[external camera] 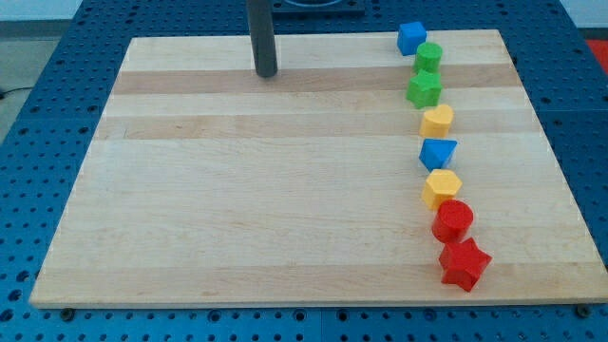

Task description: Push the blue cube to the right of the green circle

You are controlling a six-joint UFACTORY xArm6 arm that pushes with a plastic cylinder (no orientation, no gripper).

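The blue cube point(411, 37) sits at the view's top right of the wooden board point(237, 190). The green circle point(428, 56) lies just below and right of it, touching or nearly touching. My tip point(266, 73) rests on the board near the view's top, well to the left of both blocks, apart from them.
Below the green circle a column of blocks runs down the board's right side: a green star point(424, 89), a yellow heart-like block point(437, 120), a blue triangle-like block point(438, 153), a yellow hexagon point(442, 188), a red circle point(453, 220), a red star point(464, 263).
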